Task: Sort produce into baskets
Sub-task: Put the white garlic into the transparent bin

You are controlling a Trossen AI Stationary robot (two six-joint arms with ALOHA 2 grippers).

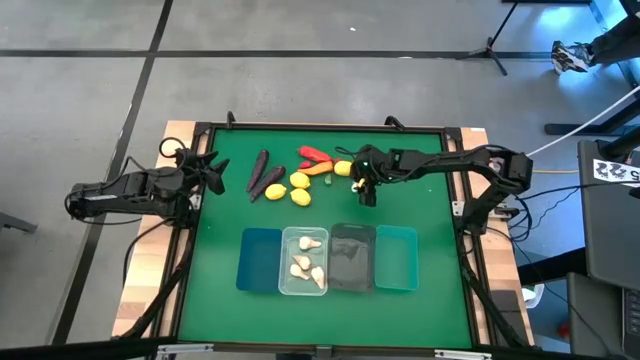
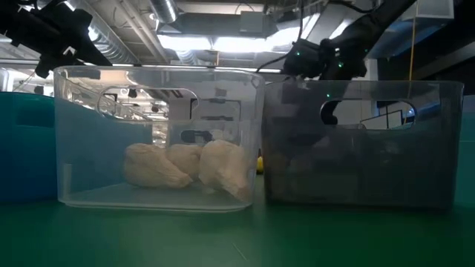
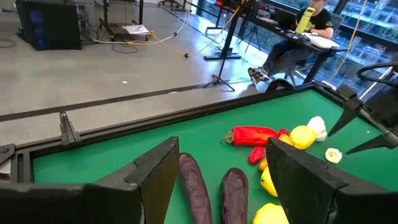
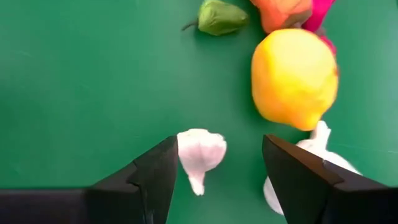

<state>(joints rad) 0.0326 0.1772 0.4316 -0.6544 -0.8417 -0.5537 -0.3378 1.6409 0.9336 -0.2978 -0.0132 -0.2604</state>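
On green mat, far side: right gripper (image 4: 214, 171), fingers apart, above loose garlic bulb (image 4: 200, 154) beside lemon (image 4: 293, 78). Left gripper (image 1: 212, 172) open, at left edge. Clear bin (image 1: 285, 283): garlic inside.

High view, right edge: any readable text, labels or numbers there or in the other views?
White tag with black marks on the dark stand at the high view's right edge: too small to read.
Clear bin, grey bin, produce and green table: no text or labels visible.
Background of the low and left wrist views: nothing legible.
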